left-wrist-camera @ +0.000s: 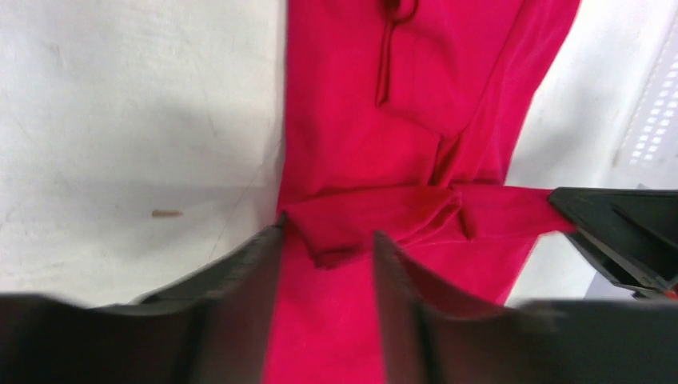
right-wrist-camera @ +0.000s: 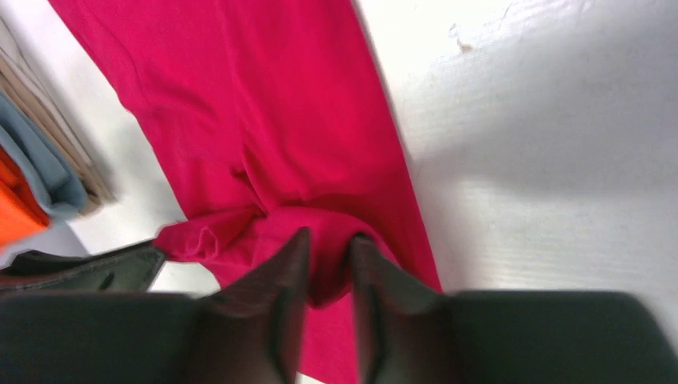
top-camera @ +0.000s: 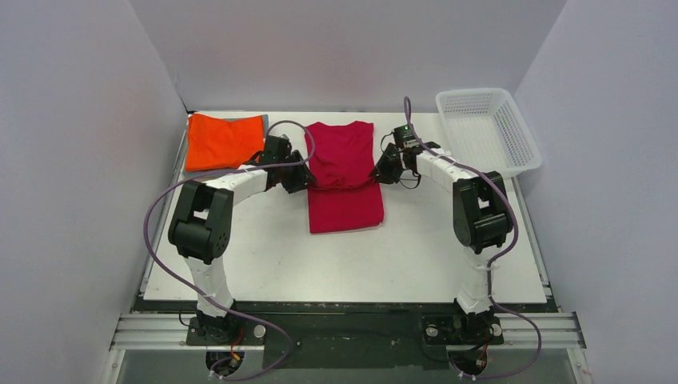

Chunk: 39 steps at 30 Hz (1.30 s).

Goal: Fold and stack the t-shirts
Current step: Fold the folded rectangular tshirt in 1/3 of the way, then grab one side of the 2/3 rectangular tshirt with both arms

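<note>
The crimson-red t-shirt (top-camera: 344,172) lies lengthwise mid-table, with a crumpled cross fold (left-wrist-camera: 376,220) over its middle. My left gripper (top-camera: 297,179) is at the shirt's left edge and open; the fold's corner lies just past its tips (left-wrist-camera: 326,250). At the shirt's right edge my right gripper (top-camera: 383,173) has its jaws a little apart, with a bunch of red cloth between them (right-wrist-camera: 328,254). The orange t-shirt (top-camera: 225,142) tops the folded stack at the far left, over the grey-blue one (right-wrist-camera: 49,172) and the beige one (right-wrist-camera: 76,152).
A white mesh basket (top-camera: 488,132) stands at the far right corner. Grey walls close in the table on the left, back and right. The stack sits just left of my left arm. Bare white tabletop (top-camera: 344,264) lies between the shirt and the arm bases.
</note>
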Each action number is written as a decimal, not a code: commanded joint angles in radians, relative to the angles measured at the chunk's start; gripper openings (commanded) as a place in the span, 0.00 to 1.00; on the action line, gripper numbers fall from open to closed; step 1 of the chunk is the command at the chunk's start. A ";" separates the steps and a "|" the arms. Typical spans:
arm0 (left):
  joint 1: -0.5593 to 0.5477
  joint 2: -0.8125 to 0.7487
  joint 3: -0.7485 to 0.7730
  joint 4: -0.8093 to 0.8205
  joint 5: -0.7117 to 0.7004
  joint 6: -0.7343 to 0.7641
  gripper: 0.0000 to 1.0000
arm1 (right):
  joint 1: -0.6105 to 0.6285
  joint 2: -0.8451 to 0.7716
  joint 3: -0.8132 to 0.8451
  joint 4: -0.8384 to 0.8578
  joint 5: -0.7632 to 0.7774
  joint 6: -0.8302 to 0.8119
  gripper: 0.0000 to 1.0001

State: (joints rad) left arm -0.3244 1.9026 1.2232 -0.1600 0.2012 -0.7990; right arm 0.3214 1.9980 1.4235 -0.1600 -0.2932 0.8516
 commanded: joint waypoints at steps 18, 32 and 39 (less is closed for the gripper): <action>-0.030 -0.316 -0.269 -0.060 0.045 0.005 0.87 | -0.017 -0.366 -0.424 -0.023 -0.043 -0.111 0.77; -0.152 -0.287 -0.457 0.041 0.038 -0.079 0.59 | 0.025 -0.360 -0.586 0.107 -0.095 -0.126 0.43; -0.154 -0.218 -0.417 0.026 0.011 -0.070 0.53 | 0.035 -0.322 -0.592 0.165 -0.089 -0.124 0.40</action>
State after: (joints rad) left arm -0.4721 1.6264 0.7807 -0.1230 0.2661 -0.8871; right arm 0.3496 1.6505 0.8272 -0.0368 -0.3828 0.7383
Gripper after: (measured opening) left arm 0.539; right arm 0.410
